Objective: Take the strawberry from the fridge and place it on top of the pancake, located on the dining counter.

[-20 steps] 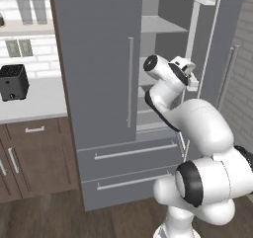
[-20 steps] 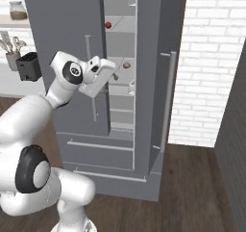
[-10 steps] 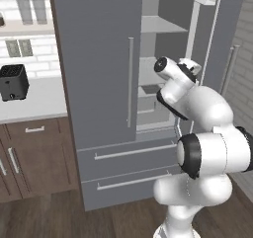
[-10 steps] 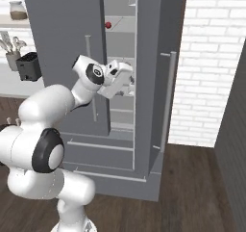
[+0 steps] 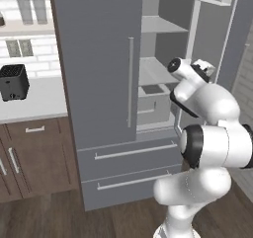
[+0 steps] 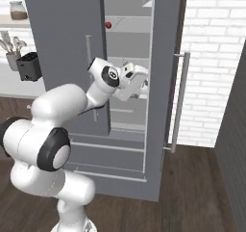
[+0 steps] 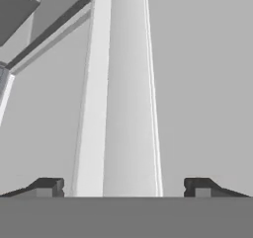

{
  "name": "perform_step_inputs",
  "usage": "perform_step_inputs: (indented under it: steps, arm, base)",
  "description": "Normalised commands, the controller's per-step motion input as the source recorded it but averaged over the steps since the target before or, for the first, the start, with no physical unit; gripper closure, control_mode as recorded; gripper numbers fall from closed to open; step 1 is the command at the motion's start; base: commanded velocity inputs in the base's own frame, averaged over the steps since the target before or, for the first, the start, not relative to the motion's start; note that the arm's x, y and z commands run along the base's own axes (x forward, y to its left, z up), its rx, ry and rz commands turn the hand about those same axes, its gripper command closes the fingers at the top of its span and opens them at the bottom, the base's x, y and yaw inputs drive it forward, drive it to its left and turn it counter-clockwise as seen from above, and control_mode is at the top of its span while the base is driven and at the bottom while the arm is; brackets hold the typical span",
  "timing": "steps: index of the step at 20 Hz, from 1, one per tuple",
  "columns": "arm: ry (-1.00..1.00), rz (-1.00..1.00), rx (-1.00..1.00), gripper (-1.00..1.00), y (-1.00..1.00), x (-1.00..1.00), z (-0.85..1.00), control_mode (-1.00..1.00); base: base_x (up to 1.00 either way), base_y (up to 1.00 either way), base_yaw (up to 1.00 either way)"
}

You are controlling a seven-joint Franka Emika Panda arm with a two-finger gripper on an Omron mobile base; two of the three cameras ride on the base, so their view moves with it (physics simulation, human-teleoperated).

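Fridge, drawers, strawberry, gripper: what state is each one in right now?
fridge: left door shut, right door swung open.
two drawers: both shut.
strawberry: lying on an upper shelf inside, untouched.
gripper: open, empty, at the fridge opening, below the strawberry's shelf.

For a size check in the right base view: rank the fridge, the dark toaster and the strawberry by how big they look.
1. fridge, by far the largest.
2. dark toaster on the worktop at left.
3. strawberry, a tiny red dot on an upper shelf.
No close calls here.
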Motion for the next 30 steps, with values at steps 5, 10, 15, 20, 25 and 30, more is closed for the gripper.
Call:
perform_step_inputs:
  steps: [5,10,15,20,25,30]
  arm:
    - [0.00,0.01,0.00,-1.00,-0.17,-0.05,0.04,-1.00]
    - [-0.04,0.06,-0.15,-1.00,0.73,-0.22,0.66,-1.00]
    - [-0.01,0.06,0.11,-1.00,1.00,-0.08,0.17,-1.00]
    - [-0.26,0.14,0.82,-1.00,0.98,0.02,-0.24,-1.00]
    - [-0.32,0.07,0.47,-1.00,1.00,0.38,0.28,-1.00]
    - [-0.25,0.01,0.14,-1.00,1.00,0.05,0.96,-1.00]
  base:
    - [0.00,0.00,0.00]
    - [0.00,0.00,0.00]
    - [0.00,0.00,0.00]
    - [0.00,0.00,0.00]
    - [0.00,0.00,0.00]
    - [0.00,0.00,0.00]
